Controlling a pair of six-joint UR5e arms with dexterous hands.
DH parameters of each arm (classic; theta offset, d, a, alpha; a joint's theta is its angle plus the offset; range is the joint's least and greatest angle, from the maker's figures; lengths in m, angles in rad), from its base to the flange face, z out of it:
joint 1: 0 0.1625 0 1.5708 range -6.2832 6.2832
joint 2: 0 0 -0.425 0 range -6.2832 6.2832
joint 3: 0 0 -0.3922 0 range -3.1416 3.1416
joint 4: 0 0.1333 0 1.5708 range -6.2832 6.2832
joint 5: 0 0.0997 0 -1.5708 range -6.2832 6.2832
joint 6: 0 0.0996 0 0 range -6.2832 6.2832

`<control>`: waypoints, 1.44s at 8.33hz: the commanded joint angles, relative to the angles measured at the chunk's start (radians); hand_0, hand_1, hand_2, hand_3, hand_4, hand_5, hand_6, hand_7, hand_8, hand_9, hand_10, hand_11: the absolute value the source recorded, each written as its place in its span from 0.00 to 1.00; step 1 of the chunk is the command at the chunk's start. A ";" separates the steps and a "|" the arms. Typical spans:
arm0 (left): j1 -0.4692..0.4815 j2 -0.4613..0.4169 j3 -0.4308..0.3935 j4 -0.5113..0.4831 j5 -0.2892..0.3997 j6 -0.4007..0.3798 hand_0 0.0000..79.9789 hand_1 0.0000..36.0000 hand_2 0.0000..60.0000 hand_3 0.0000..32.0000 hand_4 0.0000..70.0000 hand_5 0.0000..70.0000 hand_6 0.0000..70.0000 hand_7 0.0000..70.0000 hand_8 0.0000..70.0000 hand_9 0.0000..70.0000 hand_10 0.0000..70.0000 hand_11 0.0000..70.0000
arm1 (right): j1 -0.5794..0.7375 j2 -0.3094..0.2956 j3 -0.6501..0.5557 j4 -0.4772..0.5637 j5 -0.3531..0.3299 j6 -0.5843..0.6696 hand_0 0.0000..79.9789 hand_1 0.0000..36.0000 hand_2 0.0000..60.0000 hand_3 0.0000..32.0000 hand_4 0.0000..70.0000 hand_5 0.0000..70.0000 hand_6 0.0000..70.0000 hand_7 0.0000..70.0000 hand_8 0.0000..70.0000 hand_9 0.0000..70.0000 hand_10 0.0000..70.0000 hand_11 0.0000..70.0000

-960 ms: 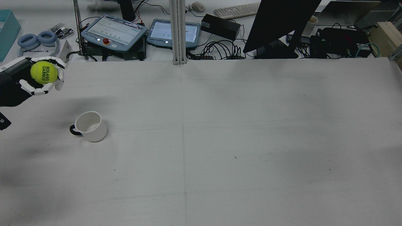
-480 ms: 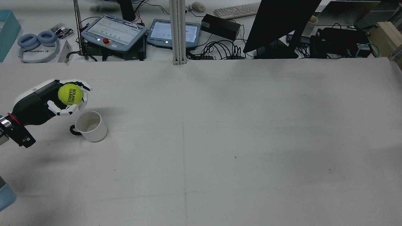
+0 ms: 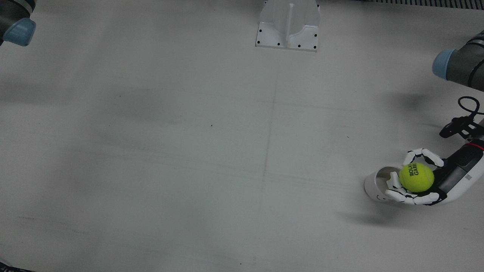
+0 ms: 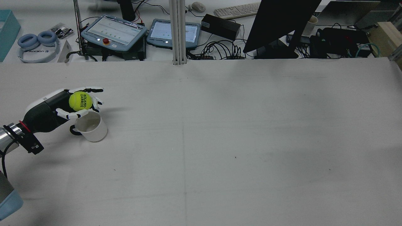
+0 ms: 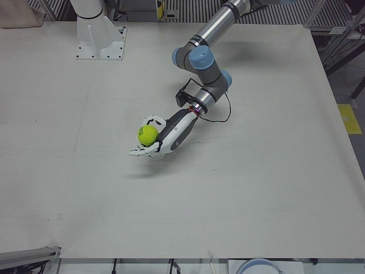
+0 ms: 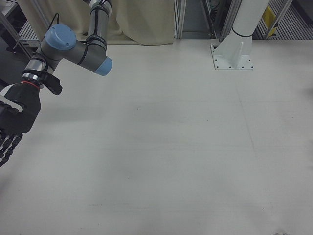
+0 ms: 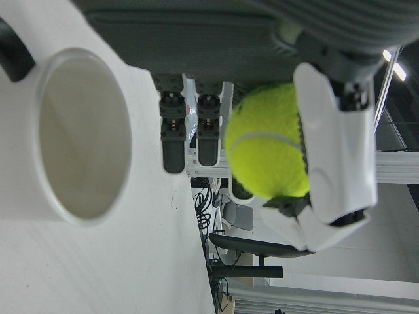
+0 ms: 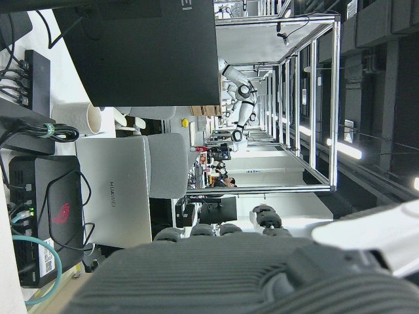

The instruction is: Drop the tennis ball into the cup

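A yellow tennis ball (image 4: 80,100) printed ROLAND GARROS sits in my left hand (image 4: 59,108), which is shut on it with some fingers stretched out. The hand hovers just above the far rim of a white cup (image 4: 91,127) with a dark handle, which stands upright near the table's left edge. From above, the ball (image 3: 416,177) overlaps the cup (image 3: 376,184) on its left side, with the left hand (image 3: 440,181) behind it. In the left hand view the ball (image 7: 267,140) hangs beside the empty cup mouth (image 7: 82,134). My right hand (image 6: 12,117) is raised at the view's edge and holds nothing.
Beyond the table's far edge lie two teach pendants (image 4: 113,33), headphones (image 4: 37,42), cables and a black monitor (image 4: 279,22). An upright post (image 4: 177,31) stands at the middle of the far edge. A white pedestal (image 3: 287,24) is bolted on the robot's side.
My left hand carried the ball from the far left edge down and rightward, ending over the cup's rim. Its fingers have spread a little. The cup has not moved.
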 commanded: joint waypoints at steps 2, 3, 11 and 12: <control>0.007 -0.002 -0.002 -0.009 0.003 -0.003 0.68 0.79 0.81 0.00 0.26 0.22 0.57 0.39 0.27 0.27 0.30 0.47 | 0.001 0.000 0.000 0.000 0.000 0.000 0.00 0.00 0.00 0.00 0.00 0.00 0.00 0.00 0.00 0.00 0.00 0.00; 0.006 -0.002 -0.006 -0.009 0.005 -0.003 0.68 0.79 0.80 0.00 0.26 0.22 0.57 0.38 0.26 0.27 0.30 0.47 | 0.001 0.000 0.000 0.000 0.000 0.000 0.00 0.00 0.00 0.00 0.00 0.00 0.00 0.00 0.00 0.00 0.00 0.00; -0.394 -0.008 -0.045 0.078 0.045 0.009 0.70 0.83 0.89 0.00 0.28 0.26 0.73 0.38 0.30 0.27 0.33 0.51 | -0.001 0.000 0.000 0.000 0.000 0.000 0.00 0.00 0.00 0.00 0.00 0.00 0.00 0.00 0.00 0.00 0.00 0.00; -0.451 -0.005 -0.040 0.078 0.057 0.012 0.72 0.89 0.87 0.00 0.29 0.24 0.59 0.43 0.28 0.29 0.35 0.54 | 0.001 0.000 0.000 0.000 0.000 0.000 0.00 0.00 0.00 0.00 0.00 0.00 0.00 0.00 0.00 0.00 0.00 0.00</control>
